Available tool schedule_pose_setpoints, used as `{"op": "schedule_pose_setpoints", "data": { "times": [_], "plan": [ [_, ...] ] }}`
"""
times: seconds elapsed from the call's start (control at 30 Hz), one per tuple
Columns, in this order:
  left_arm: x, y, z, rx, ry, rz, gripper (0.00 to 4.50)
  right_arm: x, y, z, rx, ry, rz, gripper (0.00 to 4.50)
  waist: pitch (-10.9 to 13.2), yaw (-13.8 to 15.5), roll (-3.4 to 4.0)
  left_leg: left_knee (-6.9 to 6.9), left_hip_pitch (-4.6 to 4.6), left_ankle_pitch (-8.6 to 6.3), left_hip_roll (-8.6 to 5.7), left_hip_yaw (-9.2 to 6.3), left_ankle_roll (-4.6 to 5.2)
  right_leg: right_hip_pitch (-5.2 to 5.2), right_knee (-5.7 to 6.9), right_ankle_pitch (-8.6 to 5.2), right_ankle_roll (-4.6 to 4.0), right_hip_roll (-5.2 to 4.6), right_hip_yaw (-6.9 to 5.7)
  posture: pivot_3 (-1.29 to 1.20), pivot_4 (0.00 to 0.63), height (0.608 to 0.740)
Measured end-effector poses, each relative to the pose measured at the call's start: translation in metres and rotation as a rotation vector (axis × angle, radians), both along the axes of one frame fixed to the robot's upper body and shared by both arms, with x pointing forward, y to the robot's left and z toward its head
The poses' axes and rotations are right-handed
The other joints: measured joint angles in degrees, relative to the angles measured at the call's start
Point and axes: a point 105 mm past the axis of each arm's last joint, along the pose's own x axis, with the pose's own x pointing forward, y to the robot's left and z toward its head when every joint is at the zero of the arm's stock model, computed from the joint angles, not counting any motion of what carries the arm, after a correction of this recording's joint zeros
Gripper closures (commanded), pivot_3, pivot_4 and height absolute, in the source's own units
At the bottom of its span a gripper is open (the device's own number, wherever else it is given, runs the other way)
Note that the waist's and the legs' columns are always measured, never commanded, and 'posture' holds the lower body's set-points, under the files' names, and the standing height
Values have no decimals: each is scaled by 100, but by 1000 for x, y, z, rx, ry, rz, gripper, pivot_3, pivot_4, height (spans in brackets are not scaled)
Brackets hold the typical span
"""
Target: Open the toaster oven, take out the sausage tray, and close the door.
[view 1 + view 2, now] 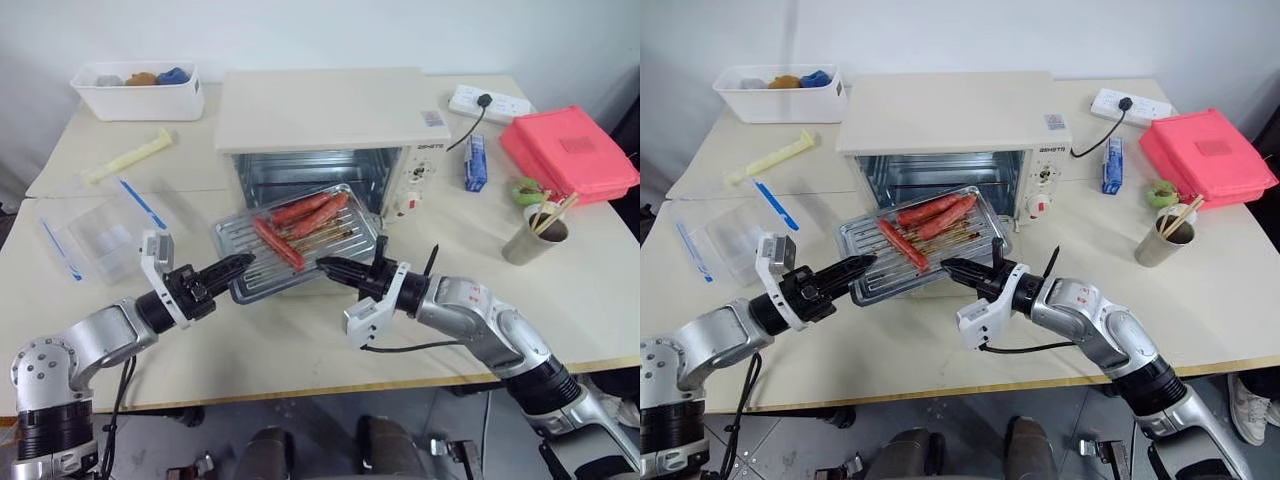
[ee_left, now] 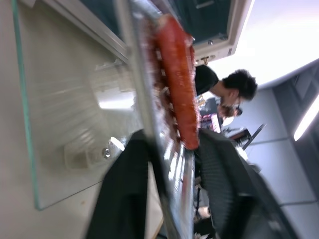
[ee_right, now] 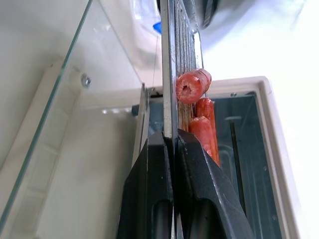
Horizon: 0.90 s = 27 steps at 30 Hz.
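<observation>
The cream-white toaster oven (image 1: 320,110) stands at mid-table with its cavity open. Its glass door (image 3: 60,124) lies folded down flat beneath the tray. The silver ribbed sausage tray (image 1: 245,252) hangs just in front of the opening and carries several red-orange sausages (image 1: 305,215). My left gripper (image 1: 243,263) is closing on the tray's left rim, one finger (image 2: 124,199) on each side of the metal. My right gripper (image 1: 325,267) is shut on the tray's front right rim, with its fingers (image 3: 199,189) pinching the thin edge.
A clear plastic container with blue strips (image 1: 100,240) lies to the left. A white bin (image 1: 140,95) stands at the back left. On the right are a red box (image 1: 568,150), a metal cup with sticks (image 1: 535,238), a blue pack (image 1: 476,162) and a power strip (image 1: 490,103). A person (image 2: 234,89) is behind.
</observation>
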Motion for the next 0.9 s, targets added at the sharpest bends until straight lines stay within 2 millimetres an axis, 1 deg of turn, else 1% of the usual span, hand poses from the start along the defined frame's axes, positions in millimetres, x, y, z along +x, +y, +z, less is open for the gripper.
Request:
{"op": "schedule_pose_setpoints", "data": {
  "times": [0.07, 0.27, 0.3, 0.37, 0.43, 0.53, 0.57, 0.6, 0.67, 0.73, 0.77, 0.83, 0.9],
  "plan": [
    [-3, -1, -3, -7, 16, 9, 4491, -1, 0, -3, -10, 12, 7, 4500, 0, 0, 0, -1, -1, 0, 0, 1, 0, 0, -2, 0, 0, 1, 0, 0, 150, 740],
    [-7, -5, -10, -32, 39, 29, 4491, -2, -3, -6, -19, 64, 24, 4500, 0, 11, 0, 1, -1, 0, -2, 5, 1, 5, -10, 0, -1, 1, 3, 0, 150, 740],
    [-8, -5, -11, -38, 41, 30, 4500, -2, -4, -6, -14, 86, 29, 3892, 0, 10, 0, 2, -1, 0, -2, 5, 1, 5, -11, 0, -1, 1, 3, 0, 150, 740],
    [-9, -11, -11, -90, 35, 28, 4500, -7, -5, -7, 29, 174, 53, 3334, 0, 15, 0, 1, -1, 0, -1, 4, 1, 8, -15, 0, -1, 1, 2, 0, 150, 740],
    [-12, -10, -15, -117, 46, 43, 4500, -10, -6, -8, 56, 255, 70, 2658, 0, 12, 0, 1, -1, 0, -1, 4, 2, 8, -15, 0, -1, 2, 2, 0, 150, 740],
    [-18, 5, -21, -143, 57, 107, 4500, -9, -22, -10, 65, 350, 55, 1613, 0, -2, 0, 0, 0, 0, 1, 6, 2, 8, -16, -1, -2, 4, 3, 0, 150, 740],
    [-22, 11, -21, -160, 51, 125, 4500, -9, -29, -8, 83, 387, 51, 1316, 0, -1, 0, -1, 0, 0, 2, 7, 2, 8, -17, -1, -3, 4, 3, 0, 150, 740],
    [-26, 18, -22, -176, 44, 143, 4500, -9, -36, -8, 96, 423, 49, 920, 0, 3, 0, -1, 0, 0, 2, 8, 2, 8, -18, -2, -3, 4, 3, 0, 150, 740],
    [-33, 27, -24, -191, 39, 166, 4500, -11, -44, -7, 120, 489, 56, 311, 0, 12, 0, 0, 0, 0, 2, 9, 3, 10, -23, -2, -3, 4, 4, 0, 150, 740],
    [-42, 34, -28, -211, 43, 191, 4500, -12, -51, -7, 158, 556, 66, 311, 0, 18, 0, 0, 0, -2, 1, 11, 6, 12, -27, -2, -4, 3, 6, 0, 150, 740],
    [-50, 40, -32, -229, 51, 215, 4500, -11, -59, -8, 177, 592, 58, 311, 0, 18, 0, 0, 1, -6, 1, 14, 13, 13, -30, -2, -4, 0, 10, 0, 150, 740],
    [-65, 50, -43, -270, 81, 274, 4500, -1, -82, -8, 240, 656, -12, 311, 0, 20, 0, 0, -1, -11, 3, 19, 21, 15, -41, -2, -4, -2, 15, 0, 150, 740],
    [-77, 55, -51, -308, 98, 343, 4500, 14, -106, -6, 334, 719, -111, 311, 1, 22, -2, 2, -1, -13, 12, 23, 25, 17, -51, -2, -4, -6, 19, 0, 150, 740]
  ]
}}
